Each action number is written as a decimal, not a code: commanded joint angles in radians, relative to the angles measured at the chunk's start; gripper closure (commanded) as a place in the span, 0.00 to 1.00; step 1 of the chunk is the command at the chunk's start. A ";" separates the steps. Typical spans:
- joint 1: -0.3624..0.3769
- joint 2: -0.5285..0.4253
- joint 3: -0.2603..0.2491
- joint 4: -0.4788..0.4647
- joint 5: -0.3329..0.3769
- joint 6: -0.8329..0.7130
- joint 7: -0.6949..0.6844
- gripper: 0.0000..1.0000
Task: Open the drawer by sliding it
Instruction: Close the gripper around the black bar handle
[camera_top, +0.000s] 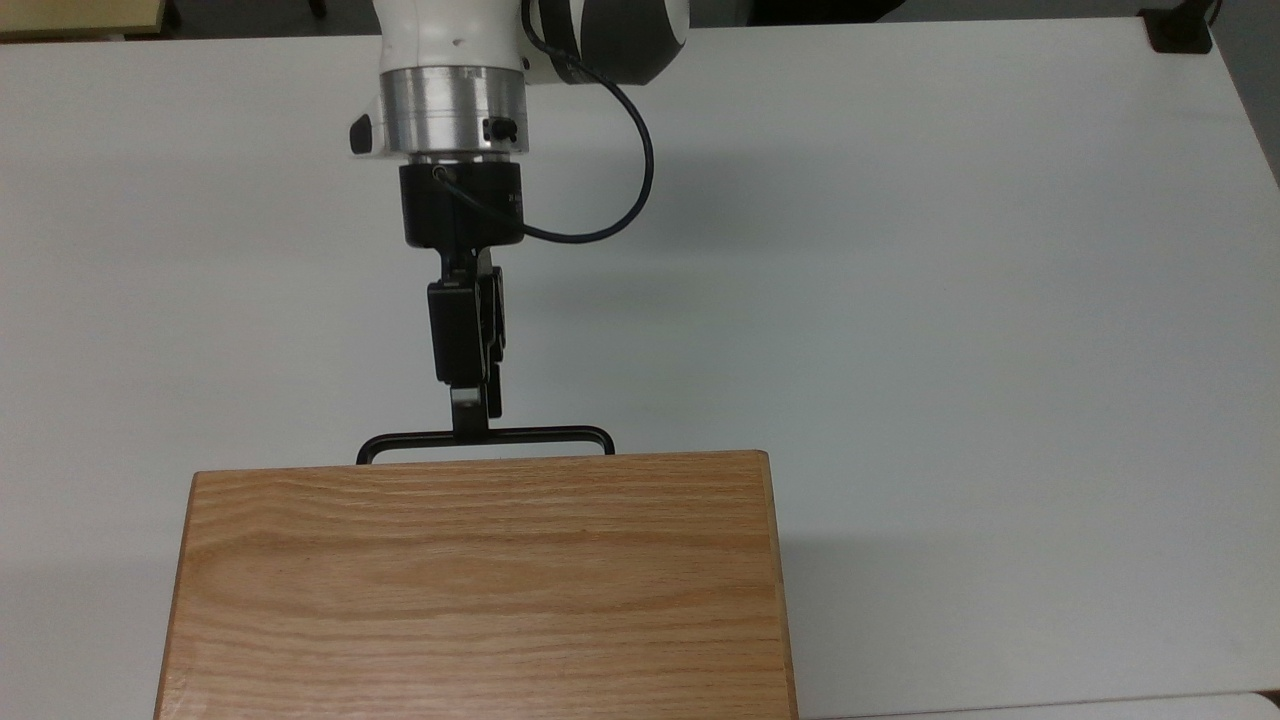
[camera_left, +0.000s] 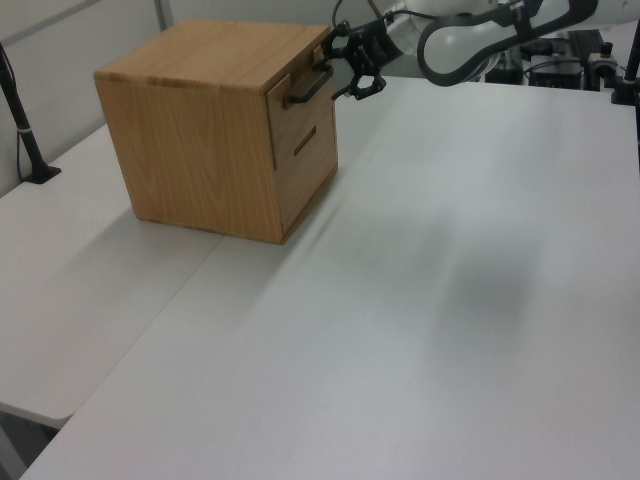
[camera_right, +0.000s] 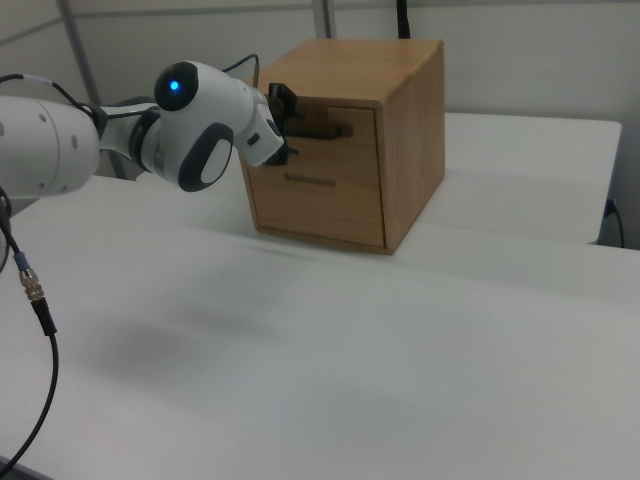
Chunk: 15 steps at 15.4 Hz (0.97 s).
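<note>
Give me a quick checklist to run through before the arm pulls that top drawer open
1. Claw at the handle: ok, its tip overlaps the bar in the top view, left of the bar's middle.
2. Claw closed on the handle: not yet, still closing.
3. Drawer still shut: ok, its front sits flush with the cabinet.
4. Room to slide out: ok, the table in front is bare.
5. Cable clear of the handle: ok, it loops beside the wrist.
6. Cabinet held down against the pull: cannot tell.

White arm (camera_top: 450, 30) – blk gripper (camera_top: 470, 425) (blk cable (camera_top: 630, 190))
</note>
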 joint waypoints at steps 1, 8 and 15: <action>0.005 0.047 -0.002 0.054 0.008 0.022 0.004 0.69; 0.008 0.024 0.017 0.037 0.014 0.019 0.004 1.00; 0.016 -0.106 0.021 -0.171 0.015 0.018 0.005 1.00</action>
